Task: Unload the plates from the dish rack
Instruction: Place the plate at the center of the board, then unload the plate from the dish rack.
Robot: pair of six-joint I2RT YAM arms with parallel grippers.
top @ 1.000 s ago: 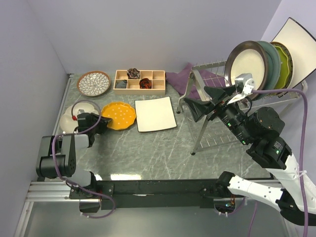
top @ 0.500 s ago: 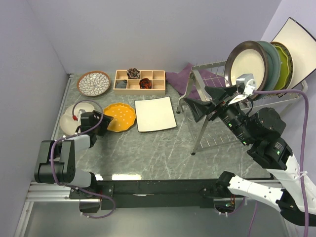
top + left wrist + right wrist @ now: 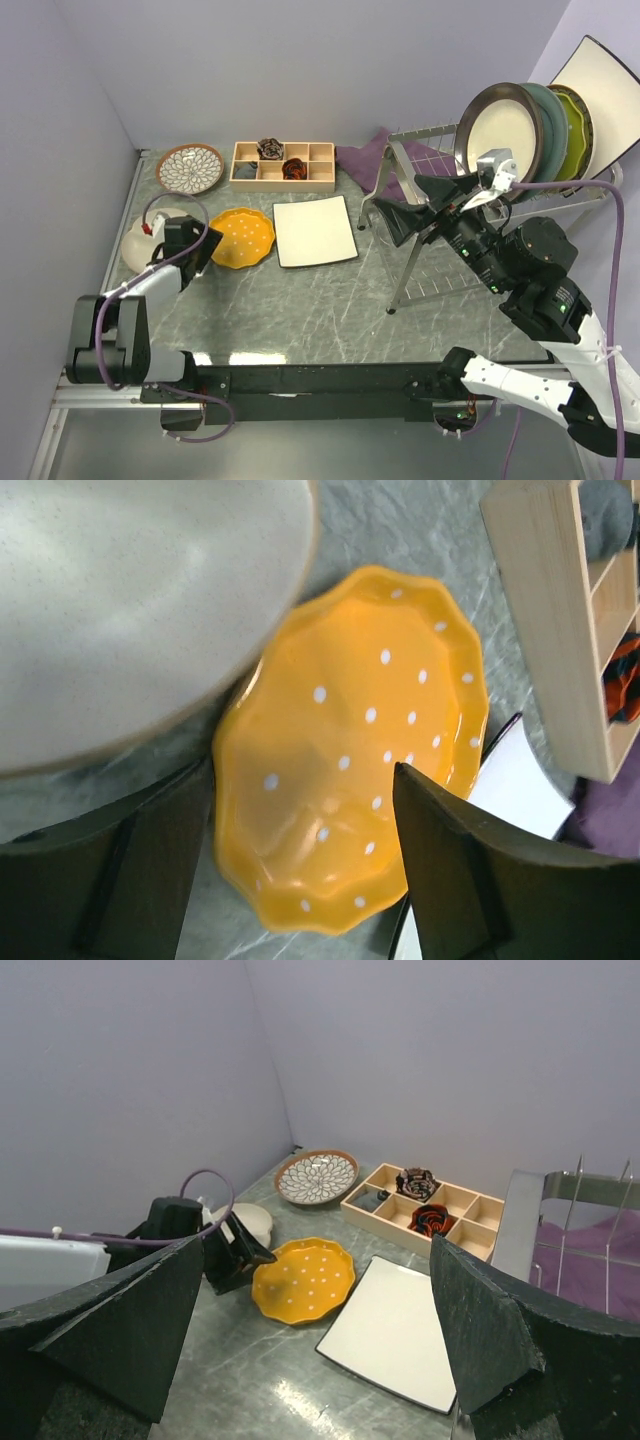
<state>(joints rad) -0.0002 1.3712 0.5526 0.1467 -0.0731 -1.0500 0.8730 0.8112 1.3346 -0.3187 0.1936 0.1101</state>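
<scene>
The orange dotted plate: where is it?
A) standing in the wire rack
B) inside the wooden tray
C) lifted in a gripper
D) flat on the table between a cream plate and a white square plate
D: the orange dotted plate lies flat on the table, cream plate one side, white square plate the other.

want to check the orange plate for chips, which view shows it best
Left wrist: the orange plate fills the frame, dots and scalloped rim clear. Top external and right wrist show it smaller, beside the white square plate.
</scene>
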